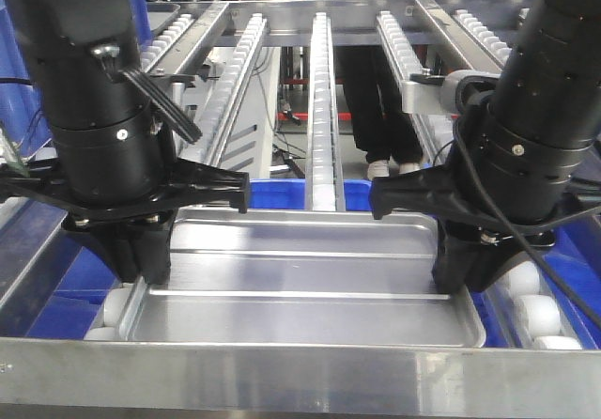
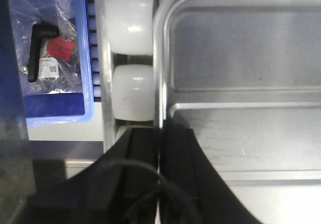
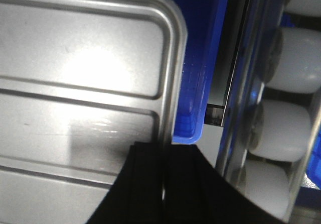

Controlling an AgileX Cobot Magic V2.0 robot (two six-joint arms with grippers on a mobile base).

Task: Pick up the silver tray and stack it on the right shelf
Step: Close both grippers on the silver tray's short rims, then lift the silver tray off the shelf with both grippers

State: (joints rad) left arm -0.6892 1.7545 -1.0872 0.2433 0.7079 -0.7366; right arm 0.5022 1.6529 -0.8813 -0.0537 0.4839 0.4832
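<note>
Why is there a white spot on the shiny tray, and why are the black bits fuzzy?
Right wrist view: glare whitens the shiny ridged stainless-steel tray; the black right gripper sits too close, so it blurs. Left wrist view: white plastic rollers look soft. Front view: sharpest.

Shelf (image 1: 300, 377): wide metal front bar, rails of white rollers (image 1: 322, 109) running back. Tray (image 1: 300, 318) lies flat at the front edge just behind the bar, between the left and right side rails. Blue bin (image 1: 282, 193) just behind the tray; its support is unclear.
</note>
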